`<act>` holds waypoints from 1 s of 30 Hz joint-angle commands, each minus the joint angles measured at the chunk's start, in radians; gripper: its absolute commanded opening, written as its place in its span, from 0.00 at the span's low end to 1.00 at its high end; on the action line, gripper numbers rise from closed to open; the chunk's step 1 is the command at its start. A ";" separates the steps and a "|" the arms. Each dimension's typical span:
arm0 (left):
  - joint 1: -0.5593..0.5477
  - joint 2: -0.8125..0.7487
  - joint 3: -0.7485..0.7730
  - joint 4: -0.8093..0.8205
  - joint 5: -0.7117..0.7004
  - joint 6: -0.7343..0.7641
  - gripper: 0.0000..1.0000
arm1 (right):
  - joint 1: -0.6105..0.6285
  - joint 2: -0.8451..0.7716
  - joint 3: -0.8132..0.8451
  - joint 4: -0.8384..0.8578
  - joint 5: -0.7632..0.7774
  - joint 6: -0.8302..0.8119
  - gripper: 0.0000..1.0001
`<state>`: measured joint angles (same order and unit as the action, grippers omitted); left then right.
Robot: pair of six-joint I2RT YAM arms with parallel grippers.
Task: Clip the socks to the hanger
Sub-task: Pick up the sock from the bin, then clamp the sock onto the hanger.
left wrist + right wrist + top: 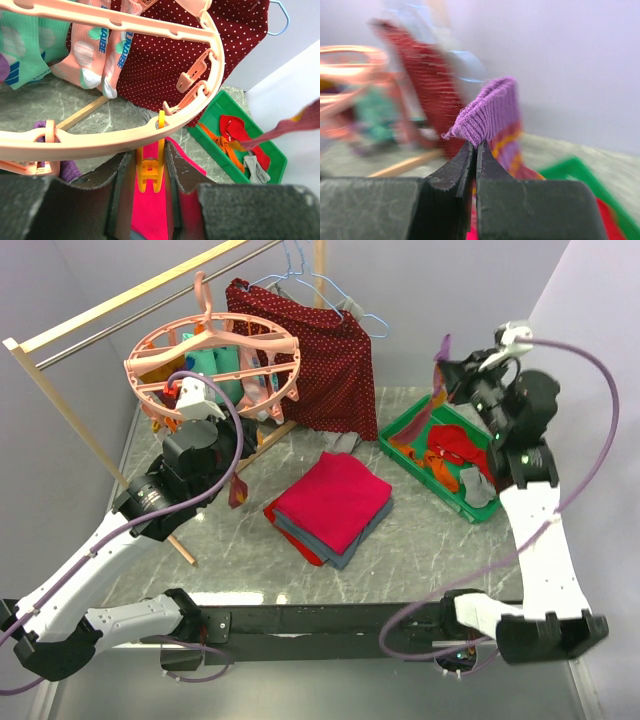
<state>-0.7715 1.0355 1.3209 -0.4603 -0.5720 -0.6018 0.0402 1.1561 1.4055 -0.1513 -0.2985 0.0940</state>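
Note:
The pink round hanger (150,345) hangs from the rail at the back left, with a mint sock (22,50) and pink socks (95,55) clipped under it. My left gripper (149,151) sits just below the hanger's ring (125,132), shut on a yellow clip (150,172) that dangles there. My right gripper (473,146) is raised above the green tray (400,435), shut on the cuff of a purple-striped sock (492,107), which hangs down from it (438,390). Red (455,445), orange (440,465) and grey (478,485) socks lie in the tray.
A folded red and grey cloth stack (330,505) lies mid-table. A large dark red dotted garment (320,350) hangs behind the hanger, with light-blue wire hangers (310,270) above it. The wooden rack rail (130,300) runs across the back left, and its post (70,420) slants down beside my left arm.

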 commanded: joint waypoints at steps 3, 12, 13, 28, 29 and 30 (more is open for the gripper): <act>0.000 -0.003 0.031 0.023 0.032 0.022 0.01 | 0.232 -0.084 -0.132 0.228 -0.171 0.118 0.00; 0.000 0.008 0.032 0.035 0.041 0.010 0.01 | 0.573 -0.024 -0.310 0.527 -0.061 0.185 0.00; 0.000 0.008 0.035 0.035 0.043 0.010 0.01 | 0.611 -0.010 -0.319 0.553 -0.060 0.200 0.00; -0.002 -0.002 0.035 0.061 0.035 0.002 0.01 | 0.784 0.229 -0.359 0.748 -0.067 0.308 0.00; -0.002 -0.002 0.034 0.061 0.037 0.004 0.01 | 0.782 0.237 -0.361 0.754 -0.070 0.314 0.00; 0.000 -0.002 0.035 0.061 0.035 0.002 0.01 | 0.783 0.244 -0.358 0.760 -0.073 0.317 0.00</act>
<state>-0.7719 1.0386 1.3209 -0.4301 -0.5545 -0.6037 0.8169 1.3853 1.0485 0.5034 -0.3828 0.3782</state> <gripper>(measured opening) 0.294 0.023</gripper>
